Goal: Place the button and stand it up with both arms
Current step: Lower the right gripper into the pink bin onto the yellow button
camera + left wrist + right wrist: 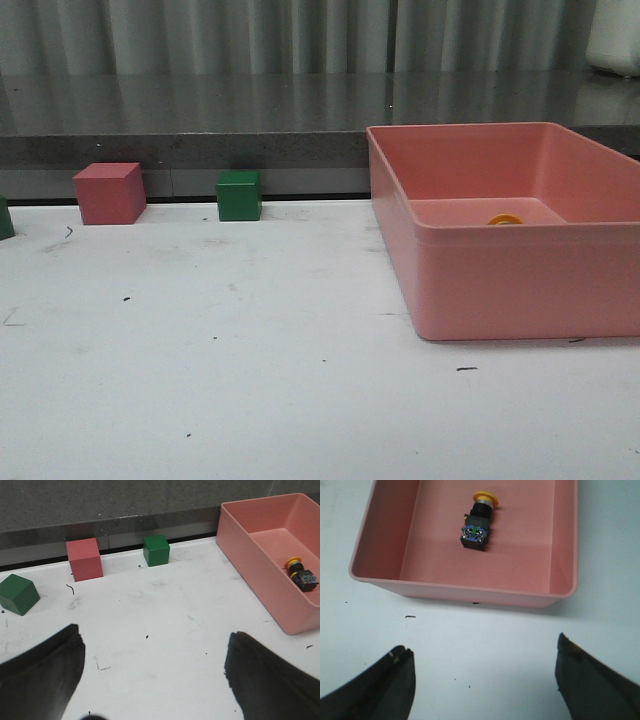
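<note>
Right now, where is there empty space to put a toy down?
The white table is bare between the cubes, red and green, at the back and the pink bin on the right. Inside the bin lies the button.

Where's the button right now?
The button lies on its side inside the pink bin on the table's right side in the front view, away from both open grippers.

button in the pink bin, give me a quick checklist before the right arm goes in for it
1. Button located in the pink bin: ok.
2. Button standing: not ok, it lies on its side.
3. Right gripper open: ok, fingers spread wide.
4. Right gripper over the bin: not ok, it is outside, above the white table.
5. Left gripper open and holding nothing: ok.
6. Room around the button for fingers: ok, nothing else lies in the bin.
</note>
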